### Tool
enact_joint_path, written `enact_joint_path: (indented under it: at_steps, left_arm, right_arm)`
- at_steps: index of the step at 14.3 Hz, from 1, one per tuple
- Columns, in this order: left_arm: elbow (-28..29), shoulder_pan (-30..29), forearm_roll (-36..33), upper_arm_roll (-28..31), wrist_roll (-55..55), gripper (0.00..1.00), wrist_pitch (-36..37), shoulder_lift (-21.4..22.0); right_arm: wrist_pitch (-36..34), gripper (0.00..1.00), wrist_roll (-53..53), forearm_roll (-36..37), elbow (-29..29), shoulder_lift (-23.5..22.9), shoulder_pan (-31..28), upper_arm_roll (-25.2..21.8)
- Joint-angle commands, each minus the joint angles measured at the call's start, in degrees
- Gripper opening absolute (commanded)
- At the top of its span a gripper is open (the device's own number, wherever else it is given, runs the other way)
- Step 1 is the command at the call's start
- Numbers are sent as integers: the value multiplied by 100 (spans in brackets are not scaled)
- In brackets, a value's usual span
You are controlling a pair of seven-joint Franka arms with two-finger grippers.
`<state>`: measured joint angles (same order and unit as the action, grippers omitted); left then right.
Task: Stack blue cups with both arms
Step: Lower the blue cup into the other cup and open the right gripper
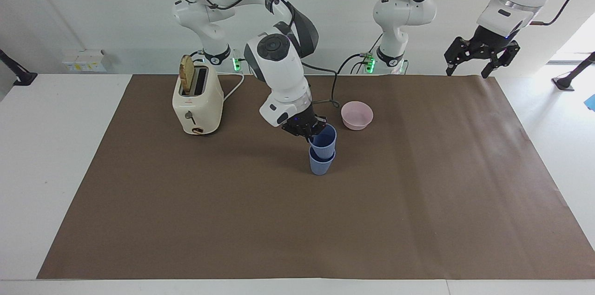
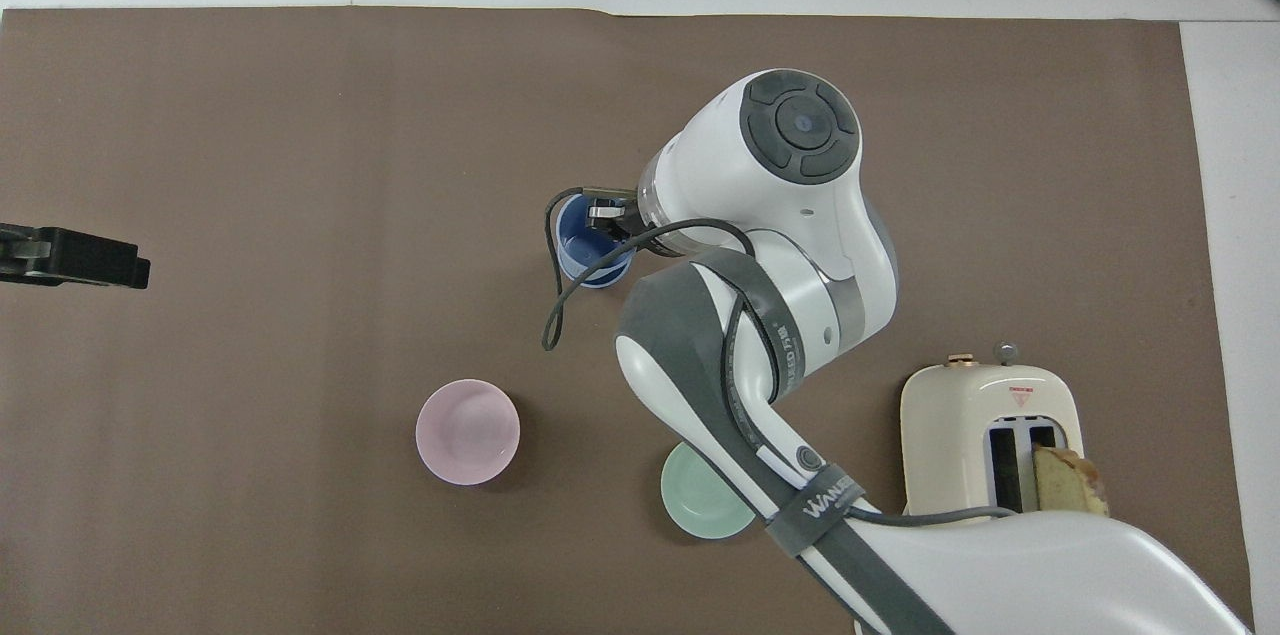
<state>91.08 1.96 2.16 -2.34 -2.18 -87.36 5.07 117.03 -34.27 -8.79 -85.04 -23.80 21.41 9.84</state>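
Note:
Two blue cups stand at the middle of the brown mat. The lower blue cup (image 1: 320,165) stands upright on the mat. The upper blue cup (image 1: 324,140) sits partly nested in it, its rim well above the lower cup's rim. My right gripper (image 1: 310,133) is shut on the upper cup's rim, on the side toward the toaster. In the overhead view the two cups (image 2: 583,245) overlap as one ring under my right gripper (image 2: 604,216). My left gripper (image 1: 481,62) waits open and empty, raised above the mat's edge at the left arm's end; it also shows in the overhead view (image 2: 75,257).
A pink bowl (image 1: 357,114) stands nearer to the robots than the cups. A green bowl (image 2: 700,507) sits partly under the right arm. A cream toaster (image 1: 197,102) with a slice of toast stands toward the right arm's end.

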Motion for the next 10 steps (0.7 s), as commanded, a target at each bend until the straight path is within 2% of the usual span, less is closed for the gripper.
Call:
enact_joint_path:
  at_steps: [1, 10]
  left_arm:
    - [-2, -29, 74, 6, -2, 100, 97, 56]
    - [-2, -29, 74, 6, -2, 100, 97, 56]
  right_arm:
    - [-5, 0, -106, -44, -188, 166, -23, 9]
    - [-22, 0, -44, 53, -259, 174, -102, 0]
